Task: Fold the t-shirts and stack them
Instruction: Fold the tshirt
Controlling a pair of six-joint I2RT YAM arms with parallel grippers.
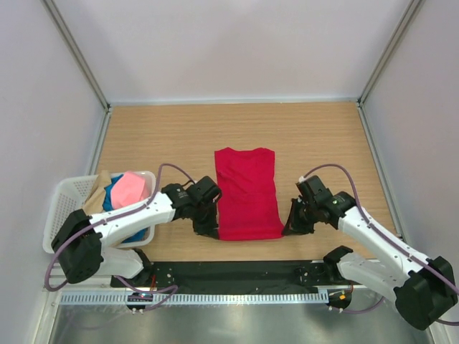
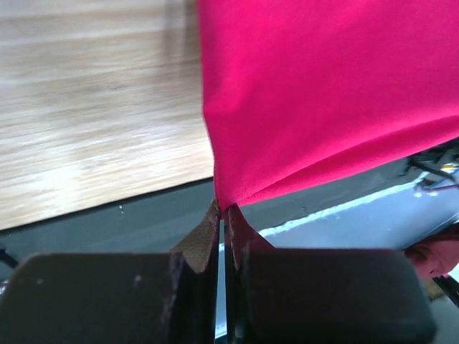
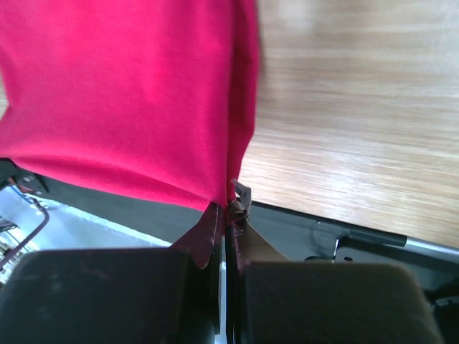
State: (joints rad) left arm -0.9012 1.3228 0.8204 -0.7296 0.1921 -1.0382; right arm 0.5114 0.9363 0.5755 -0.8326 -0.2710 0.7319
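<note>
Near edge: left gripper (image 2: 224, 213) pinched shut on the near left corner of the red t-shirt (image 1: 247, 193); right gripper (image 3: 228, 209) clamped on its near right corner. Shirt lies as a narrow oblong, mid wooden table (image 1: 323, 136). White mesh basket (image 1: 64, 204) at left holds pink shirt (image 1: 130, 188), blue shirt (image 1: 113, 199), beige shirt (image 1: 97, 190).

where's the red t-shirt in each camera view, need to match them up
Top external: red t-shirt at the picture's centre.
Left wrist: fills the upper right, its near corner pinched in the left gripper.
Right wrist: fills the upper left, its near corner pinched in the right gripper.
Shared landmark: the wooden tabletop, beside the shirt in every view.
</note>
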